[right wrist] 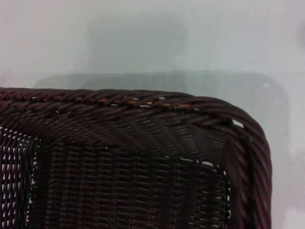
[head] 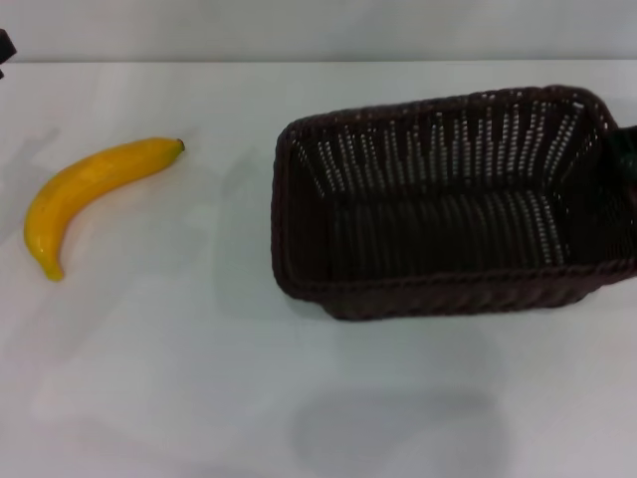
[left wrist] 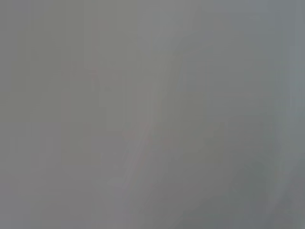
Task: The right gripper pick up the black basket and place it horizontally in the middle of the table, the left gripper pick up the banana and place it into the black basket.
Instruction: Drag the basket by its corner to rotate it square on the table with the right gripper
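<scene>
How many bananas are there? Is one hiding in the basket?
1. The banana lies on the white table, to the left of the black basket and apart from it. The basket looks empty inside.

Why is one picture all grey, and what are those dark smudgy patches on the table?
Left wrist view: a plain grey blur, nothing in it can be made out. Head view: soft grey shadows lie on the table, one in front of the black basket, fainter ones near the banana. Right wrist view: the basket's braided rim is sharp and close, with a dim shadow on the tabletop beyond it.
</scene>
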Robot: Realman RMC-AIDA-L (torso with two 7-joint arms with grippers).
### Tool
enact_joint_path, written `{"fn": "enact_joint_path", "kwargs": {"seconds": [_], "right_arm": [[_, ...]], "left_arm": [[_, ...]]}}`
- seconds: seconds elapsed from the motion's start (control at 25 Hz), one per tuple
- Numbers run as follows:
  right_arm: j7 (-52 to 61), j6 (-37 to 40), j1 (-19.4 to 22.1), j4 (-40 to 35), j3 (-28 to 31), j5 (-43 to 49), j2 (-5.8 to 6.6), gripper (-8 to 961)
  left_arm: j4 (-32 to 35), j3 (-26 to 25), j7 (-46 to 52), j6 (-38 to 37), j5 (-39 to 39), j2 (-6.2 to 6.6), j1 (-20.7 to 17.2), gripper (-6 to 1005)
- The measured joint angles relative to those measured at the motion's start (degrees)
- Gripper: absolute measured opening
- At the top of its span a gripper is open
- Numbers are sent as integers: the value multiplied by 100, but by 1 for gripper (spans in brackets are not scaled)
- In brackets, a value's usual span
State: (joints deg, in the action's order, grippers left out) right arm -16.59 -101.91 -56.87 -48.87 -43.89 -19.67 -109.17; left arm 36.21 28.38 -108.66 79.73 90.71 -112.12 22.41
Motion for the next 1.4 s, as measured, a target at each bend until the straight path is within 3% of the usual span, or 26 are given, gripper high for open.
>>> {"fn": "enact_joint_path", "kwargs": {"seconds": [0.32, 0.52, 0.72, 1.04, 1.24, 1.4], "right_arm": [[-99, -82, 95, -71, -46, 3, -94, 145], [-128, -77, 183, -254, -154, 19, -219, 144], [-325, -185, 206, -580, -208, -8, -423, 143], [-274, -230, 311, -682, -240, 45, -491, 166], [-199, -276, 454, -891, -319, 70, -564, 359], [-165, -294, 504, -998, -361, 113, -566, 360]], "left_arm": [[0, 7, 11, -6, 3, -20, 17, 875], [0, 2, 12, -5, 5, -50, 23, 874], [0, 0, 13, -1, 16, -68, 7, 874], [65, 0, 113, 56, 19, -92, -37, 875], [131, -7, 168, 66, 26, -125, -78, 875], [133, -8, 170, 77, 62, -145, -99, 875]]}}
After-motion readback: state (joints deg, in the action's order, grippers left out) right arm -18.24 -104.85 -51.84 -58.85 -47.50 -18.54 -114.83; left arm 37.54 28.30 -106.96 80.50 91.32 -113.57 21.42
